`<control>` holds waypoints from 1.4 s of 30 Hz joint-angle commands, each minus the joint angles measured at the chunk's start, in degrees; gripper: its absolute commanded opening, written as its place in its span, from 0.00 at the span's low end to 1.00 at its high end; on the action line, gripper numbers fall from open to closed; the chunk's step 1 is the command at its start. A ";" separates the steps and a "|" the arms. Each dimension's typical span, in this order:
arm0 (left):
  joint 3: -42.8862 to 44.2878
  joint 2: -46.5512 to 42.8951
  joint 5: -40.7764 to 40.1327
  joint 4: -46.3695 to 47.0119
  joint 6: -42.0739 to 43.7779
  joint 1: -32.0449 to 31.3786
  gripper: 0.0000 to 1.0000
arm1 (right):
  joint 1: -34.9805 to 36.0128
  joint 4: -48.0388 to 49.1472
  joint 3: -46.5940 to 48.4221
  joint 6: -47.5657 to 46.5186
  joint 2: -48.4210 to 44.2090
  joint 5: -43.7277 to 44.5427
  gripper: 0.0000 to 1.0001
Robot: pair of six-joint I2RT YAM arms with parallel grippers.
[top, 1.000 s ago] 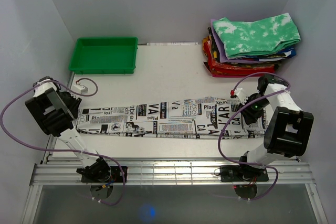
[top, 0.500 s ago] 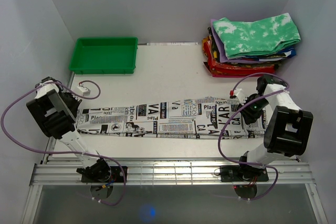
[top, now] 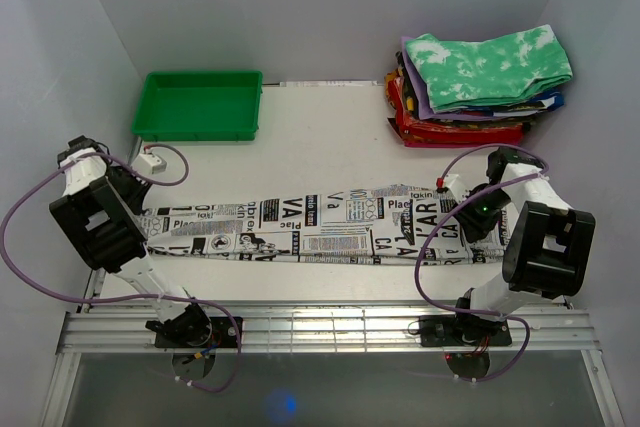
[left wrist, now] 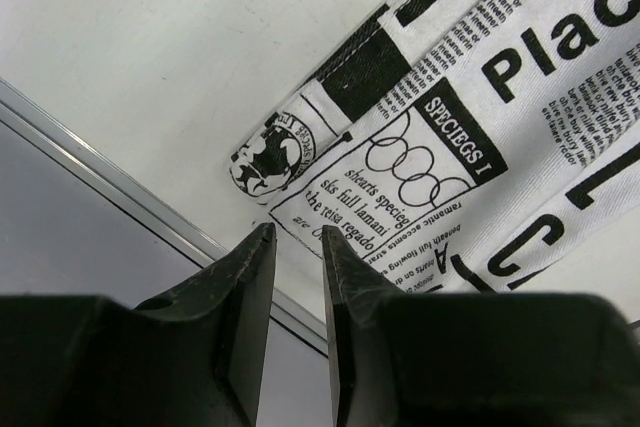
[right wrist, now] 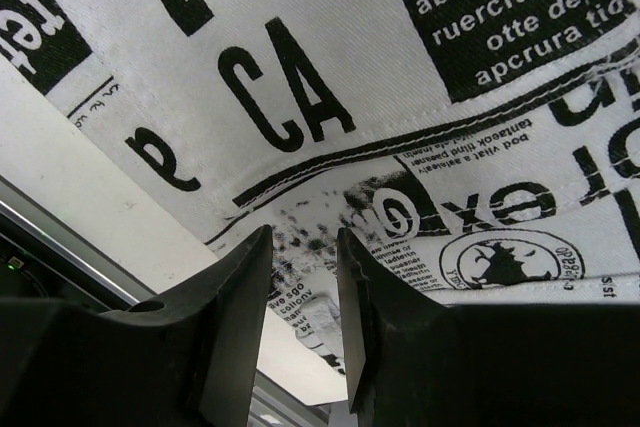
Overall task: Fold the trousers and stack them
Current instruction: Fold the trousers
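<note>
Two claws stand slightly parted, gripping nothing: left claw (left wrist: 297,237) over the end of the trousers (top: 320,225) nearest the green tray (top: 200,133), right claw (right wrist: 303,237) over the end farthest from it. Probably the step is grasping both ends of the flat-spread cloth; next, pinch each hem squarely, then fold.

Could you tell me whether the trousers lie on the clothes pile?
No, the trousers lie stretched along the table, apart from the clothes pile.

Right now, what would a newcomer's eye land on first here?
The newspaper-print trousers, stretched flat across the table's near half, with the left gripper and right gripper at either end. Next, the pile of folded clothes topped by green tie-dye at far right, and the green tray far left.
</note>
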 commanded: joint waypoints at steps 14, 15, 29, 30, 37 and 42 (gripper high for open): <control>-3.40 2.24 4.21 4.15 1.76 -3.27 0.41 | 1.40 -0.88 0.55 1.72 -0.58 0.26 0.38; -3.58 2.59 3.86 4.24 1.85 -3.71 0.41 | 1.49 -0.88 0.55 1.81 -0.58 0.35 0.38; -5.70 -0.83 4.82 1.00 3.34 -4.42 0.06 | 1.75 -0.18 0.55 2.07 -0.31 0.35 0.38; -5.17 -1.36 5.26 0.29 3.43 -4.42 0.03 | 1.75 -0.27 0.55 1.90 -0.31 0.44 0.38; -2.62 -6.28 9.48 -2.88 3.26 -4.42 0.00 | 1.75 0.26 -0.41 1.54 -0.66 0.17 0.36; -2.00 -4.89 9.66 -2.71 1.15 -4.42 0.00 | 1.75 0.44 -0.77 1.54 -0.84 -0.09 0.35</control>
